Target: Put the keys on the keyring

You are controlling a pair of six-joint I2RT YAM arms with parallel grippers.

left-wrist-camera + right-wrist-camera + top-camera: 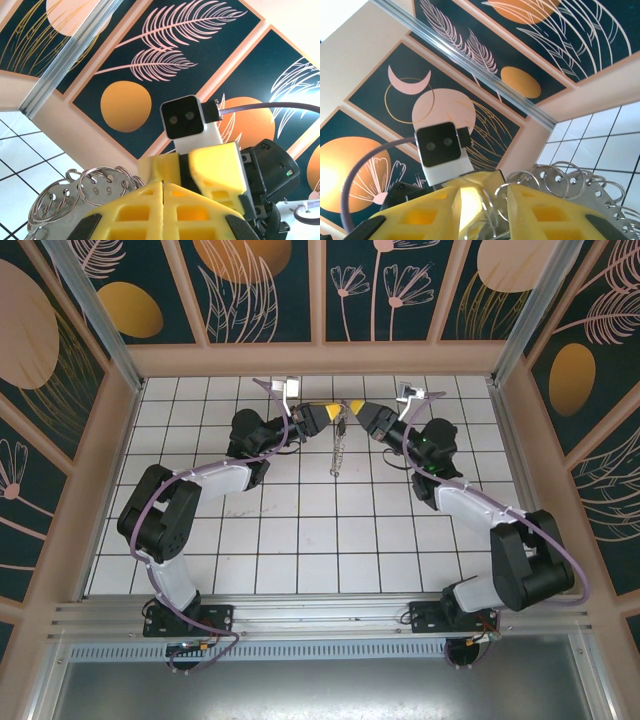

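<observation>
Both arms are raised over the far middle of the table with their yellow tips facing each other. The keyring (338,448), a string of silvery rings, hangs down between them. My left gripper (326,414) (163,184) is shut, and a thin dark sliver I cannot identify shows in the seam at its tips. Rings carrying flat numbered tags (102,190) sit just left of it. My right gripper (357,407) (482,200) has its fingers part open around rings of the keyring (565,181). The keys are hidden among rings and fingers.
The white tiled table (300,540) lies below the hanging rings. Patterned walls with a pale frame (320,358) stand close behind both grippers. Purple cables (560,540) run along the arms.
</observation>
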